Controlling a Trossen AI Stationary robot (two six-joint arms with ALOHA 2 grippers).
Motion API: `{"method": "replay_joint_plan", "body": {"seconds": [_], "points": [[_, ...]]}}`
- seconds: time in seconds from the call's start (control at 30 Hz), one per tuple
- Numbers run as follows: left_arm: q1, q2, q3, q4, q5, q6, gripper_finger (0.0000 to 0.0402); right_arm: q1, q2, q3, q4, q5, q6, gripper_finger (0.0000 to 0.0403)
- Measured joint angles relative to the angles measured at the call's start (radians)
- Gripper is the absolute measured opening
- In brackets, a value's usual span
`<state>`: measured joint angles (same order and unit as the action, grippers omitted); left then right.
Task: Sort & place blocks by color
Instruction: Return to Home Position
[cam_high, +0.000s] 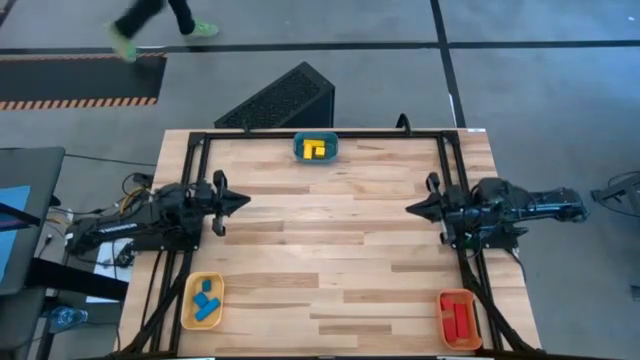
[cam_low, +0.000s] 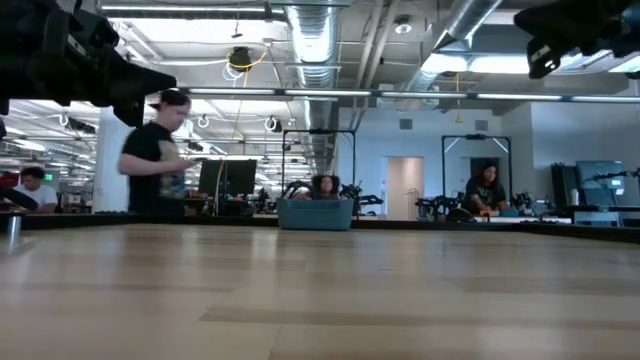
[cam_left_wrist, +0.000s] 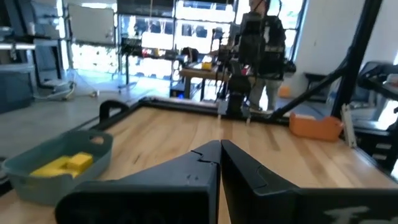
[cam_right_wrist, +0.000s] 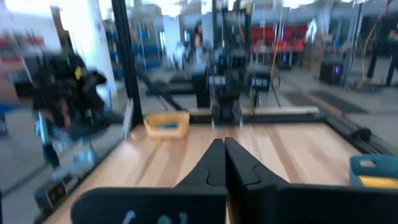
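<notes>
Yellow blocks (cam_high: 316, 149) lie in the teal tray (cam_high: 299, 150) at the table's far edge; they also show in the left wrist view as yellow blocks (cam_left_wrist: 62, 164). Blue blocks (cam_high: 206, 301) lie in the yellow tray (cam_high: 188, 311) at the near left corner. Red blocks (cam_high: 459, 318) lie in the orange-red tray (cam_high: 444, 322) at the near right corner. My left gripper (cam_high: 244, 201) hovers shut at the table's left side, pointing right. My right gripper (cam_high: 412, 209) hovers shut at the right side, pointing left. Neither is near a block.
A black frame (cam_high: 320, 134) runs along the table's far edge and both sides. The broad middle of the wooden table (cam_high: 330, 250) lies between the two grippers. A person (cam_low: 155, 155) stands beyond the far edge, and others sit farther back in the room.
</notes>
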<state>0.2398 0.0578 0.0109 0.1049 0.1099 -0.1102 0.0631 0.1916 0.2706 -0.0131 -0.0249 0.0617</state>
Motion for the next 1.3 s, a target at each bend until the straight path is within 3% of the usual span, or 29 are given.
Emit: {"method": "replay_joint_plan", "body": {"seconds": [0.23, 0.47, 0.6, 0.77, 0.93, 1.3], "points": [[-0.037, 0.000, -0.001, -0.019, -0.041, 0.031, 0.0000, 0.003, -0.094, -0.202, 0.254, 0.009, 0.115, 0.0006], [-0.051, 0.001, -0.002, -0.063, -0.046, 0.025, 0.0000, 0.027, -0.146, -0.231, 0.253, -0.132, 0.170, 0.0007], [-0.052, 0.000, -0.002, -0.062, -0.059, 0.034, 0.0000, 0.029, -0.190, -0.225, 0.261, -0.157, 0.132, 0.0007], [-0.052, 0.000, -0.003, -0.062, -0.055, 0.043, 0.0000, 0.028, -0.191, -0.233, 0.257, -0.156, 0.041, 0.0007], [-0.052, 0.012, -0.003, -0.069, -0.067, 0.078, 0.0000, 0.003, -0.190, -0.262, 0.225, -0.054, -0.002, 0.0006], [-0.049, 0.025, -0.004, -0.077, -0.109, 0.198, 0.0000, -0.014, -0.189, -0.263, 0.235, -0.053, -0.032, 0.0006]]}}
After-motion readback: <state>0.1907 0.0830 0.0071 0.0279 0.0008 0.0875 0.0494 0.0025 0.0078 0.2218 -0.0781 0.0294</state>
